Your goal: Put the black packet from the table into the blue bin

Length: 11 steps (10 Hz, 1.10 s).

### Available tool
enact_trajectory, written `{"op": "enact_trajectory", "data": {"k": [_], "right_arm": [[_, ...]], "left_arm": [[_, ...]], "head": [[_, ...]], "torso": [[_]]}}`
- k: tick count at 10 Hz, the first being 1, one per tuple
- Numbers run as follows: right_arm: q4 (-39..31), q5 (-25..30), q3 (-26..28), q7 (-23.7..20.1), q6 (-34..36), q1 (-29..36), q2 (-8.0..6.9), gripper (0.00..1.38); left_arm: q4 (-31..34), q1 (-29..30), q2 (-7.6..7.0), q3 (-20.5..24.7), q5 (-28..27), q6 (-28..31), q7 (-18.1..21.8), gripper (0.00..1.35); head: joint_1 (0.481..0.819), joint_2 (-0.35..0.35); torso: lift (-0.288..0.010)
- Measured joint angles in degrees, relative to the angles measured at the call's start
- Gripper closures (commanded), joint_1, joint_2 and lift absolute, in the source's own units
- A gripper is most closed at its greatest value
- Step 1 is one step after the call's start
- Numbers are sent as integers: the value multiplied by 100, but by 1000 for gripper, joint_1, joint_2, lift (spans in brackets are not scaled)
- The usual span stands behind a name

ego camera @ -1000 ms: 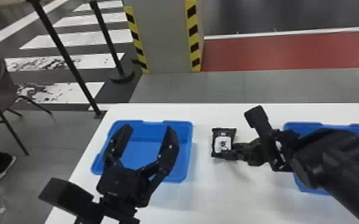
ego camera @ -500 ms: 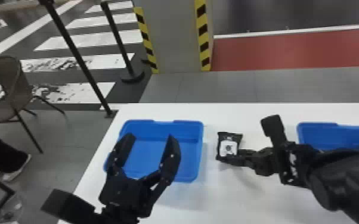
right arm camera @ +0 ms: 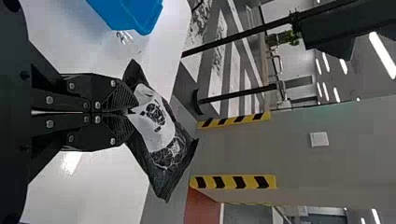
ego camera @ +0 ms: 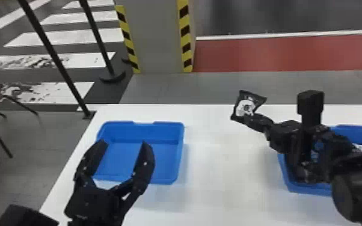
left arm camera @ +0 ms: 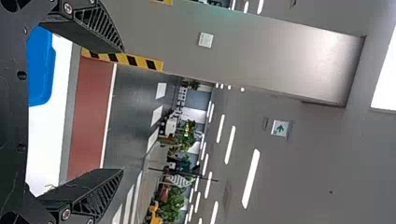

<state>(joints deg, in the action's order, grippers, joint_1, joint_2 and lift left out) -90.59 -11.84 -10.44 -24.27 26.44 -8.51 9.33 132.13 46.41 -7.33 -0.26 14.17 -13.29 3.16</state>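
Pinching the black packet (right arm camera: 161, 126) by its near edge, the right gripper (right arm camera: 133, 112) is keeping its fingers closed on it. Packet is hanging tilted above the white table (ego camera: 213, 168), toward the far side, lying between the two bins as the head view is showing it. Left gripper (ego camera: 124, 143) is holding its fingers spread by the left-side blue bin (ego camera: 180, 150), gripping nothing.

Progress: pick is looking done, so roughly halfway, I'm judging. Remaining: carrying over a bin, lowering, releasing. Which bin is being meant, I'm not able to tell; the task is naming just one.

Counts: I'm seeing one packet in the grip, two blue bins, one table, two grippers. Right-side blue bin (ego camera: 354, 130) is sitting partly behind the right arm and is containing at least one whitish item (ego camera: 360, 148); arm is blocking a full count there.
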Motion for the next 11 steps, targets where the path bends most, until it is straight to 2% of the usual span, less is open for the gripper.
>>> {"op": "enact_trajectory", "data": {"k": [2,4,5,7,8,9,10,11], "right_arm": [[-1802,245,773,-17,303,1155,-31,1139],[-3249,511,1672,-36,829,2427,-99,1139],[-3604,661,2106,-64,1063,2921,-132,1139],[-3599,1113,2826,-283,1341,3331,-190,1122],[-3275,1269,3052,-392,1338,3256,-200,843],[-2749,1367,3195,-536,1162,3007,-180,407],[-2192,1423,3232,-611,915,2688,-113,84],[-1781,1472,3231,-680,712,2417,-55,15]], "left_arm": [[33,75,67,95,-63,7,0,113],[85,153,94,163,-87,7,0,113],[118,206,105,204,-89,7,0,113],[165,277,133,283,-105,10,0,113],[181,302,136,297,-112,17,0,113],[191,324,136,299,-114,26,0,113],[197,334,136,300,-115,40,0,113],[206,337,136,297,-115,47,0,113]], "head": [[695,120],[695,34],[695,5],[695,-115],[695,-163],[695,-193],[695,-202],[695,-209]], "torso": [[-110],[-110],[-110],[-110],[-110],[-110],[-110],[-110]]}}
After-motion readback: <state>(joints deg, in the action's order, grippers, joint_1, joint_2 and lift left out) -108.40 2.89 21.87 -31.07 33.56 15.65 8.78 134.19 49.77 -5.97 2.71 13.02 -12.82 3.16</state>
